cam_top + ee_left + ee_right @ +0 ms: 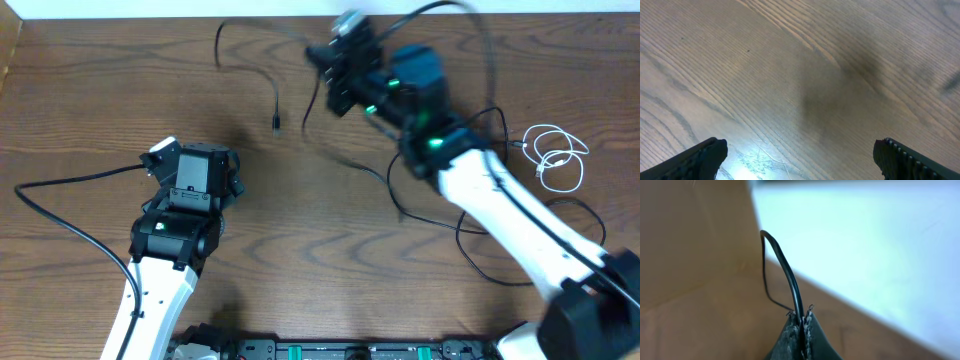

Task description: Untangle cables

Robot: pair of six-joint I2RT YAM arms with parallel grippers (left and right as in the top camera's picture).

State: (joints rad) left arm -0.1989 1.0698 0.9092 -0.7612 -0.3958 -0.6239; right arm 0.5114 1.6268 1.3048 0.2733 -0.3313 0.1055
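Right wrist | right gripper (pixel 801 316) pinches thin black cable (pixel 791 277) | left gripper (pixel 800 147) wide | grained wood table (pixel 790 60)

You can read no text, label, brand, number or sign in any of the three views.
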